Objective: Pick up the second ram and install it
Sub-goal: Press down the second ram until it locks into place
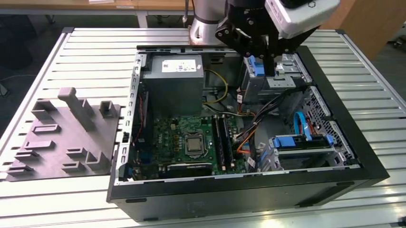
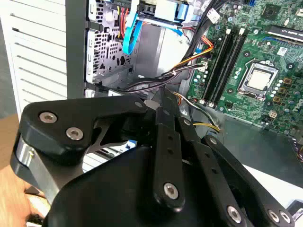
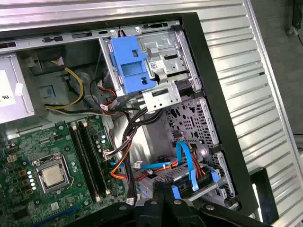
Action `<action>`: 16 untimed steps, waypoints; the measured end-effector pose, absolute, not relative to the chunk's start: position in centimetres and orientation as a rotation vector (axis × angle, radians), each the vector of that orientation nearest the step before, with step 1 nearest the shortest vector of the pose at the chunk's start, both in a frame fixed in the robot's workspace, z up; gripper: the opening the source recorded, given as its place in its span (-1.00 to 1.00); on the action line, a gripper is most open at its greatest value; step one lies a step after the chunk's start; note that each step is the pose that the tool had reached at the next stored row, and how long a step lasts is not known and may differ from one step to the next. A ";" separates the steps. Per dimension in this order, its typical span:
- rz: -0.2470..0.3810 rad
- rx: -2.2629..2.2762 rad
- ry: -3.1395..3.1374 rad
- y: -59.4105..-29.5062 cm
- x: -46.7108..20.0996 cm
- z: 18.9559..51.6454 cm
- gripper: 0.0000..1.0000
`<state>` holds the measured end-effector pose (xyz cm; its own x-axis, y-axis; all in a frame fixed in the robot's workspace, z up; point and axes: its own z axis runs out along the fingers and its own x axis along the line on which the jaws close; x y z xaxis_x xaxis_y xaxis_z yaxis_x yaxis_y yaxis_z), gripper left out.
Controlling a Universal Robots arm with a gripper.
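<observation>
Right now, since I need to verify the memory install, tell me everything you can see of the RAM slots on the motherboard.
The RAM slots are two long, narrow black channels, plastic by the look, lying parallel and side by side on the green motherboard. They sit between the CPU socket and a bundle of orange, yellow and black wires. Whether modules are seated I cannot tell. The gripper hangs apart from them, near the drive cage.
</observation>
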<state>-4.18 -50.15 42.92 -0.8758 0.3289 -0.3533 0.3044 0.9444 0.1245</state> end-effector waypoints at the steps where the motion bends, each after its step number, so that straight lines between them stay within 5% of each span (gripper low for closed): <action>1: 0.091 0.460 2.723 -50.1 -4.2 42.9 -0.80; 16: 0.090 0.461 2.728 -50.1 -4.2 41.9 -0.80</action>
